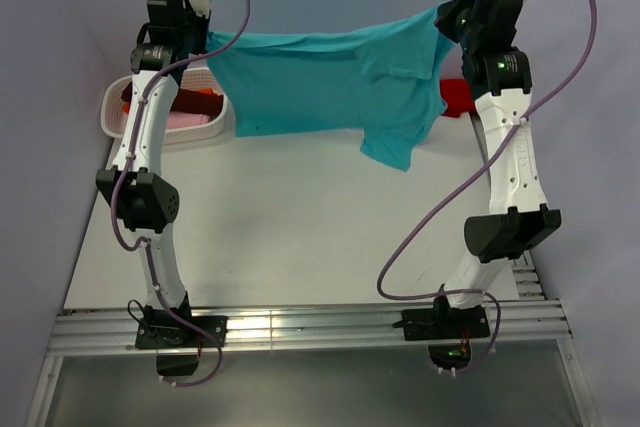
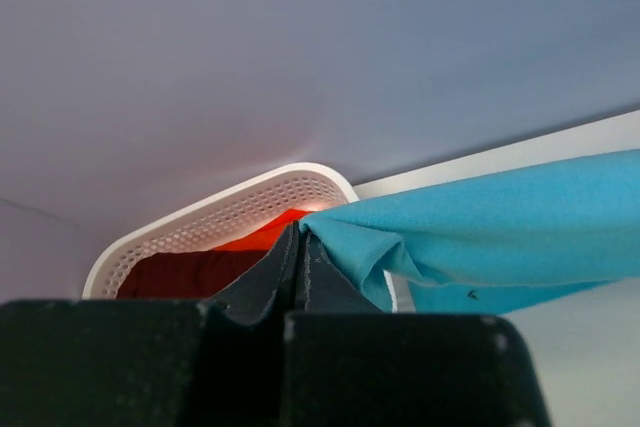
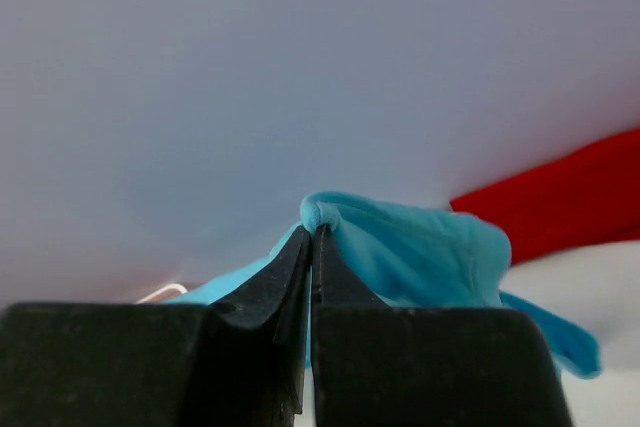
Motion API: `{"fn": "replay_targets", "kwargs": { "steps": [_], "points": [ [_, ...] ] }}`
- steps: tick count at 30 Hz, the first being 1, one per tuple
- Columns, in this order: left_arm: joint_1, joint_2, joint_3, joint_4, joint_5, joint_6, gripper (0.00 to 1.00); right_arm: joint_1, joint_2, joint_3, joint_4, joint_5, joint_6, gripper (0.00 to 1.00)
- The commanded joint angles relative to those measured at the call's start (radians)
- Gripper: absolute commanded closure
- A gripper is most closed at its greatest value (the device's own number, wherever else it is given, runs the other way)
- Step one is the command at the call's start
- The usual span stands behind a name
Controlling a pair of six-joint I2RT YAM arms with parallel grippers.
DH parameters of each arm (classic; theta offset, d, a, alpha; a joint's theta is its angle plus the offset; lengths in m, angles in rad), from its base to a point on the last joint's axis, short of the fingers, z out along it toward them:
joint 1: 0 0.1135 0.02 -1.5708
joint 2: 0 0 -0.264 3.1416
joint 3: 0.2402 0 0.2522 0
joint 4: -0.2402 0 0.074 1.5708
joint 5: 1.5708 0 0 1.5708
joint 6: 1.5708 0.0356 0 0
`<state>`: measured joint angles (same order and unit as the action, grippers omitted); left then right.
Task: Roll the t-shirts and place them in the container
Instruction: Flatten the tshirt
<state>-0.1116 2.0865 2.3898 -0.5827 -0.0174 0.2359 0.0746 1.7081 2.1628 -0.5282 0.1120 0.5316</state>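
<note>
**Grippers hold teal t-shirt (image 1: 330, 82) aloft over white table**

Soft, matte and faintly creased, the teal t-shirt hangs as a sagging sheet at the table's 12 o'clock edge, one short sleeve drooping at its 4 o'clock corner. The left gripper (image 1: 210, 40) has its dark, wedge-shaped fingers pressed together on a bunched fold at the shirt's 9 o'clock end. The right gripper (image 1: 442, 19) pinches a rounded lump of the same cloth at the 2 o'clock end, its fingers likewise closed, with fabric spilling out from between the tips.

The table (image 1: 300, 237) is smooth, flat and plain white, edged at 6 o'clock by ribbed aluminium rails (image 1: 300, 327). Pale lavender-grey walls enclose it on three sides. A white plastic basket (image 1: 112, 112) with rounded corners and perforated walls sits at 10 o'clock, holding a maroon t-shirt (image 1: 195, 105) and a pink t-shirt (image 1: 190, 122). A bright red t-shirt (image 1: 458, 95) lies at 2 o'clock, partly behind the right arm.
</note>
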Motion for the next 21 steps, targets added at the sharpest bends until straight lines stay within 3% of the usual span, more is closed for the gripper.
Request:
{"fn": "replay_targets", "kwargs": {
  "steps": [1,6,11,21],
  "points": [
    [0.013,-0.049,0.039,0.076,0.042,-0.017,1.00,-0.027,0.005,0.107,0.042,-0.029,-0.036,1.00],
    [0.033,-0.095,-0.009,0.083,0.083,-0.040,1.00,-0.053,-0.105,-0.038,0.132,-0.041,-0.045,1.00],
    [0.039,-0.131,0.037,0.061,0.109,-0.067,1.00,-0.067,-0.145,-0.035,0.089,-0.058,-0.053,1.00],
    [0.038,-0.479,-0.311,0.204,0.183,-0.118,1.00,-0.065,-0.464,-0.321,0.152,-0.080,-0.033,1.00]
  ]
}}
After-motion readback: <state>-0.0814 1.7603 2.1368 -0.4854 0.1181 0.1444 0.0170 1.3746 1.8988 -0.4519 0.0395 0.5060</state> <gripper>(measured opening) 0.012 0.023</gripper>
